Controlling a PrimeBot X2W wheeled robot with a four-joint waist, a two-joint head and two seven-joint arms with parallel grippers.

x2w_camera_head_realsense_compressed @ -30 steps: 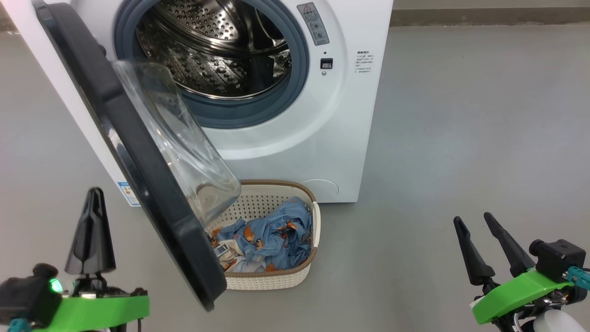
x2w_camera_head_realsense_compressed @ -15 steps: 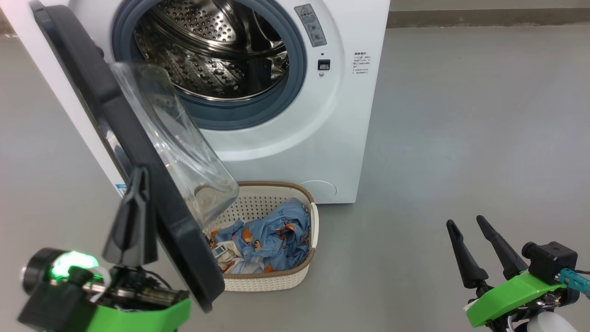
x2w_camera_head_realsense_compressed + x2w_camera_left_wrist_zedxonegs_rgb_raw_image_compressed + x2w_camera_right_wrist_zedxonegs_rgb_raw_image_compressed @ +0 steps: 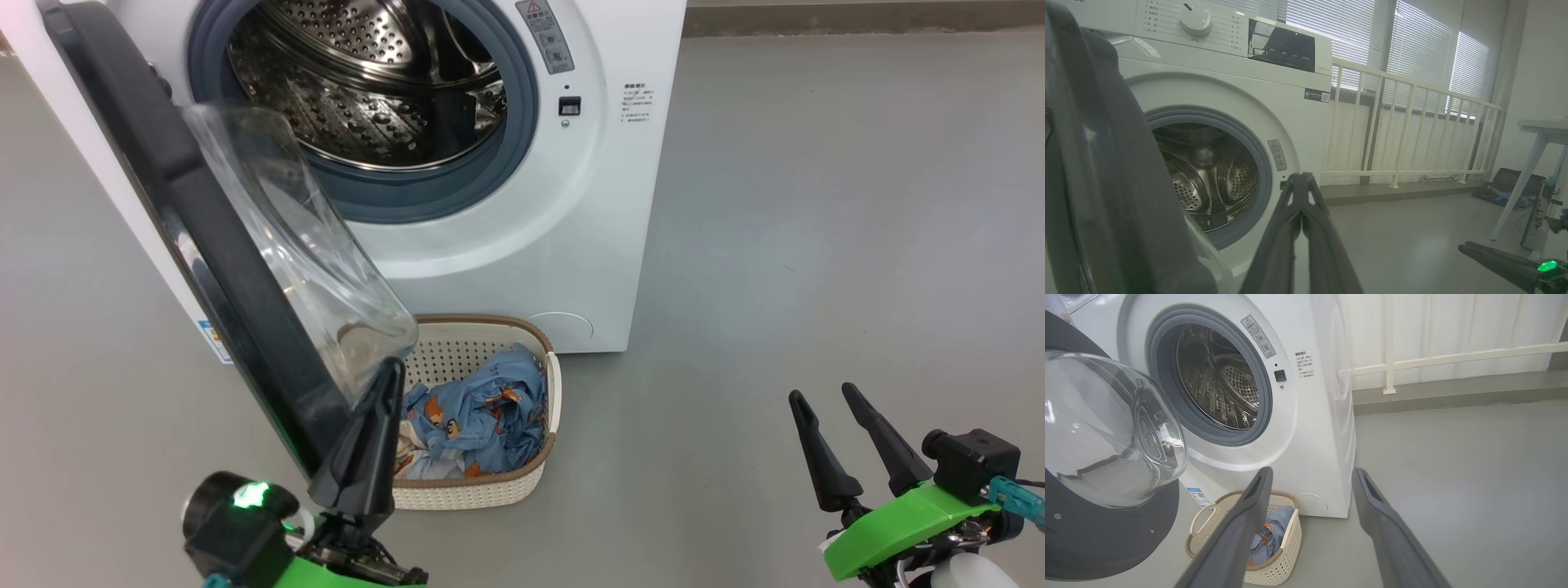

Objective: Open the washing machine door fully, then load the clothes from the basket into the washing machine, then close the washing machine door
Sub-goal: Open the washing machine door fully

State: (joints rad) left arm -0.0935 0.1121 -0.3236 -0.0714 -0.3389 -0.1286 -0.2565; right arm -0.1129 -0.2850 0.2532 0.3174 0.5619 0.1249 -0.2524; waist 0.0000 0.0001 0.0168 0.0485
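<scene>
Washing machine door (image 3: 204, 245) stands open at left, its glass bowl (image 3: 294, 245) facing right. Left hand (image 3: 394, 365), fingers pressed together and empty, points up beside the door's lower edge; whether they touch cannot be told. Clothes (image 3: 482, 408) lie in the basket (image 3: 482, 494) on the floor (image 3: 816, 204), just before the machine. Right hand (image 3: 820, 392), fingers spread and empty, hovers well apart at right.
</scene>
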